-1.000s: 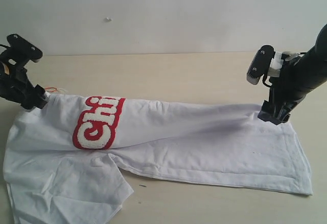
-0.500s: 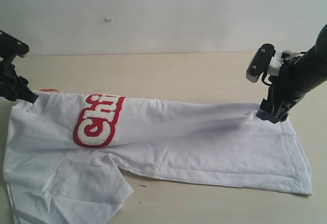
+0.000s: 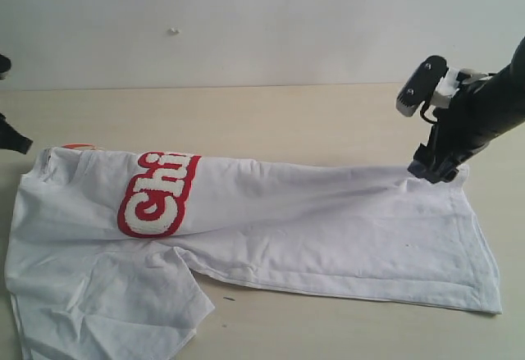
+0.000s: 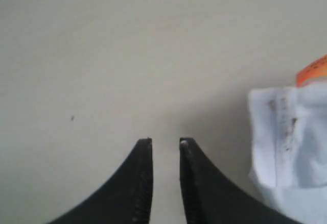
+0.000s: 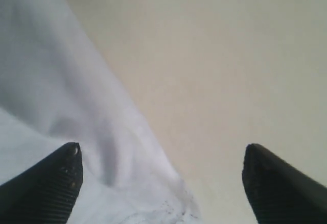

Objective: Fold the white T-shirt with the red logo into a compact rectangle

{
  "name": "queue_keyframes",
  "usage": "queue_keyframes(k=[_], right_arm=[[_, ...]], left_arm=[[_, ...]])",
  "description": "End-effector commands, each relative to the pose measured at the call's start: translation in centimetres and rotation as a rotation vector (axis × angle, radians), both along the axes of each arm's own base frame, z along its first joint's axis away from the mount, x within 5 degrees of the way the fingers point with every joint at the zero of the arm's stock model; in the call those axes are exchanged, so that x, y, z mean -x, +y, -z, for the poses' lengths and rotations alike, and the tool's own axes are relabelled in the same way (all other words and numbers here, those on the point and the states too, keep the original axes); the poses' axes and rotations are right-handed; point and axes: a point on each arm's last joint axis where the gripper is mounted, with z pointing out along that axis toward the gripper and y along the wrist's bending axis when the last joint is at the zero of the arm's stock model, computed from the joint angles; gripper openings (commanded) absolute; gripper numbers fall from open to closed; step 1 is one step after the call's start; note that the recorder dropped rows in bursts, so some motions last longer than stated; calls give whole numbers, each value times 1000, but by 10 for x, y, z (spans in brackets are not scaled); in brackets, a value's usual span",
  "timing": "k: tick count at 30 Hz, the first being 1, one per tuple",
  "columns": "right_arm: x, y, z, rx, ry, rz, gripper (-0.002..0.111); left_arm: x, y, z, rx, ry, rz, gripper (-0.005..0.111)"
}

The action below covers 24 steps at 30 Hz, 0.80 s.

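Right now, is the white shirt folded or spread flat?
Partly folded: the white T-shirt is doubled over lengthwise, so only part of the red logo shows.

The left claw [image 4: 165, 141] is seen with its dark jaws set almost together, a narrow slit left between the tips and nothing held. The right claw [image 5: 162, 152] is spread wide, empty and pointed downward, carried by the dark right arm [image 3: 484, 106], which is slanted in from the right.
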Motion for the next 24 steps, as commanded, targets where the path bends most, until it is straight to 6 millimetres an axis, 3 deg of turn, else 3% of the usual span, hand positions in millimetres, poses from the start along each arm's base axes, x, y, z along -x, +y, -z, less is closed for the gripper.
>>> queue_keyframes(k=[1, 5, 8, 15, 18, 24], right_arm=[[1, -2, -23, -86, -69, 149, 81], [12, 5, -25, -141, 43, 120, 77], [23, 11, -21, -160, 165, 28, 62], [27, 19, -21, -265, 228, 55, 29], [30, 23, -22, -302, 258, 20, 22], [34, 32, -27, -395, 286, -35, 21]], left_arm=[[18, 23, -15, 61, 86, -189, 21], [41, 24, -19, 155, 185, -258, 21], [57, 16, -20, 236, 228, -254, 24], [92, -5, -18, 394, 503, -207, 47], [102, -12, -13, 457, 580, -184, 47], [120, -20, 10, 511, 608, -172, 46]])
